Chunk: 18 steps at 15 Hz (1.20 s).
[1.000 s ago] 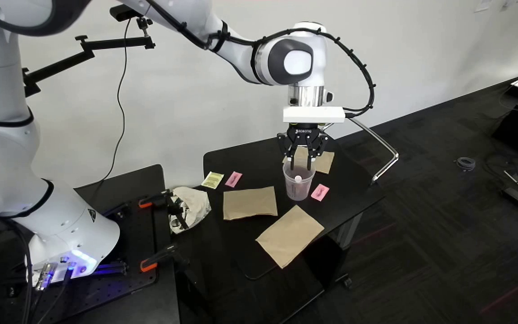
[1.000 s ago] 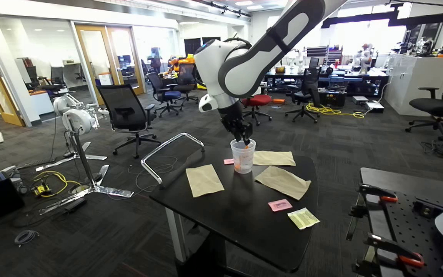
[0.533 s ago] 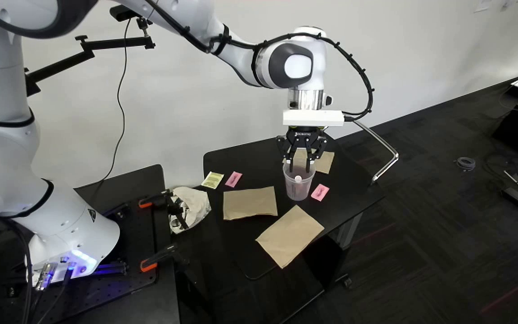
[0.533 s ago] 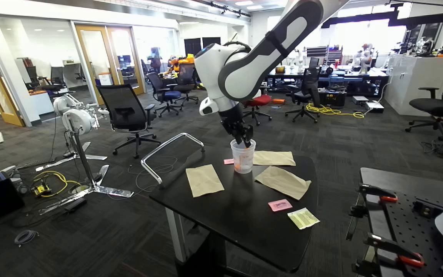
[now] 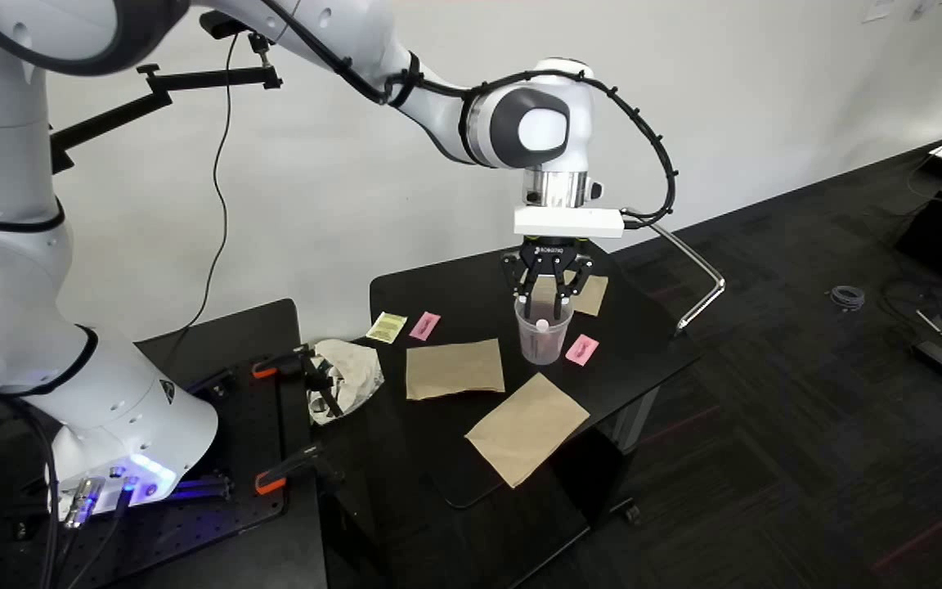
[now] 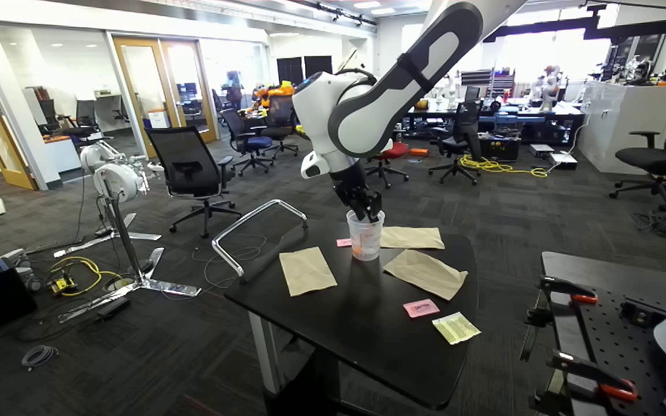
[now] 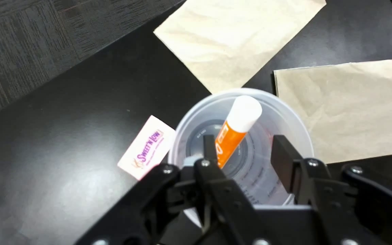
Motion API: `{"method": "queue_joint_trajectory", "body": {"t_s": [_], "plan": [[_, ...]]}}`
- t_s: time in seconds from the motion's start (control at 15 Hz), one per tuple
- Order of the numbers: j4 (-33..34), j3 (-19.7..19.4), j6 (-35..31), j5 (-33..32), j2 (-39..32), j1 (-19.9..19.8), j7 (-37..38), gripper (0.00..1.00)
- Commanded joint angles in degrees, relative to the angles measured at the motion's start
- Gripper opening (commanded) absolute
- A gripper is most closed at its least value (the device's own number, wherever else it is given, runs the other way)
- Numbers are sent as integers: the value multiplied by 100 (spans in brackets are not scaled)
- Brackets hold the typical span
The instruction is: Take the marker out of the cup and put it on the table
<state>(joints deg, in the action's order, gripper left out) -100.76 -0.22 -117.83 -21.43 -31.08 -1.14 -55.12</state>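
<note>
The cup [image 5: 540, 353] is translucent and stands upright on the black table [image 5: 471, 298]; it also shows in an exterior view [image 6: 366, 247] and the wrist view [image 7: 288, 119]. The marker [image 7: 230, 139] is orange with a white cap and leans inside the cup, cap end up towards the rim. Its cap shows in an exterior view [image 5: 542, 325]. My gripper [image 5: 543, 309] points down with its fingertips inside the cup's mouth. In the wrist view the gripper [image 7: 244, 149] is open; the left finger covers the marker's lower part, the right finger is apart from it. Whether the left finger touches is unclear.
Tan paper pieces lie around the cup [image 5: 455, 370] [image 5: 528, 429]. A pink packet [image 7: 148, 146] lies close beside the cup. Another pink packet [image 6: 421, 308] and a yellow packet [image 6: 456, 328] lie near the table edge. A metal rail [image 6: 252, 215] rises at one table end.
The arm and gripper have moved down, and the fingertips are deeper in the cup. The orange bit by the fingertips no longer shows in an exterior view. The cup has not moved.
</note>
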Motion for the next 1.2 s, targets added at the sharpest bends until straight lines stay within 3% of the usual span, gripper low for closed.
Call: {"method": "queue_joint_trajectory", "body": {"t_s": [0.0,0.73,0.87,0.93,1.07,1.13], "plan": [[125,66,66,-27,-84,-88,-165,47],[144,39,114,-73,-196,-82,-121,46],[163,35,129,-82,-207,-76,-113,38],[178,34,133,-87,-212,-74,-109,20],[194,31,143,-93,-220,-70,-100,13],[202,28,152,-97,-222,-67,-93,5]]}}
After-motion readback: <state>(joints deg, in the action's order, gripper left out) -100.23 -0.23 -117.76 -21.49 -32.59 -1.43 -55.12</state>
